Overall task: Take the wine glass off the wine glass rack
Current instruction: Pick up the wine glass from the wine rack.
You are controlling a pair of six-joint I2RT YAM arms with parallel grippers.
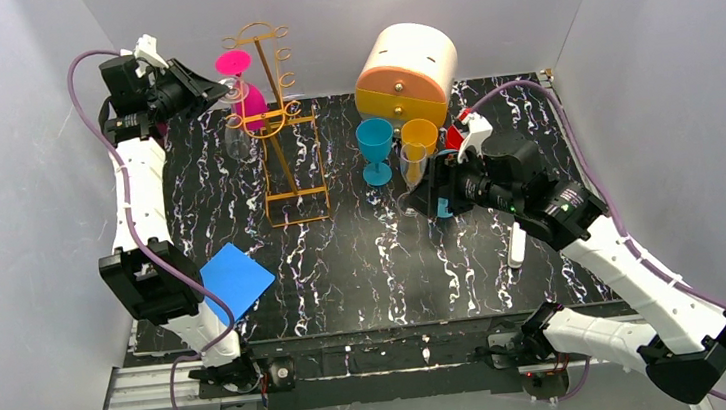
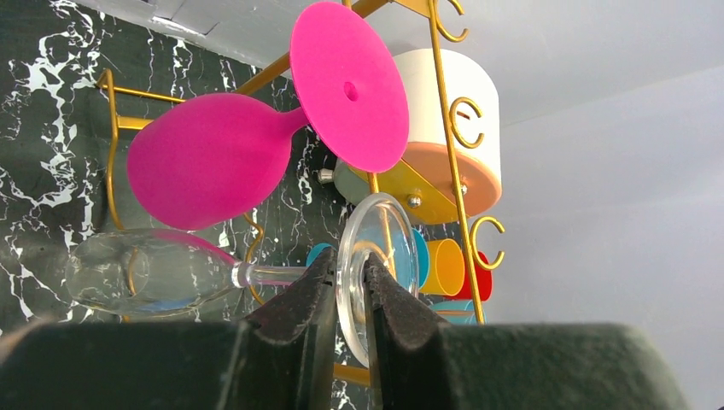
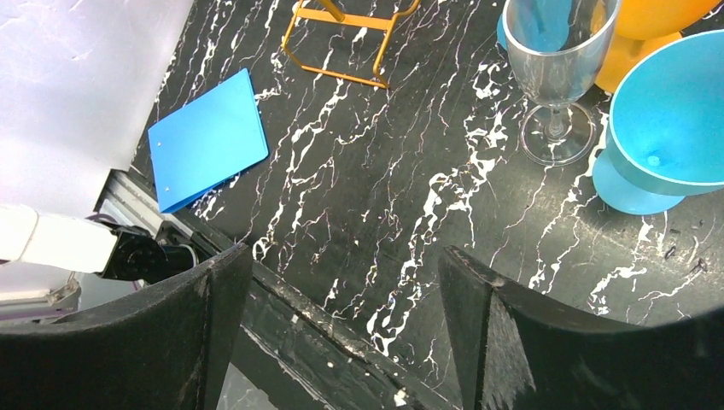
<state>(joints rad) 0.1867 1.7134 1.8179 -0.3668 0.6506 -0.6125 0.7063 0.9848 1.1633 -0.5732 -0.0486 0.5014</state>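
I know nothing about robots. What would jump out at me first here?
A hot-pink wine glass hangs upside down on the gold wire rack at the back left. Beside it, the left end effector grips the foot of a clear wine glass. A round cream-and-orange drawer box sits at the back centre.

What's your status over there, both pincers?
Left pincer clamped on clear wine glass foot, glass hanging on rack. Right pincer open, over table. Pink glass right beside.

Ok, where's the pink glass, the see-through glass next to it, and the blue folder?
pink glass (image 2: 205,162): left wrist view, on its round bowl.
see-through glass (image 2: 145,275): left wrist view, on its bowl, hanging upside down.
blue folder (image 3: 209,141): right wrist view, middle of its cover.
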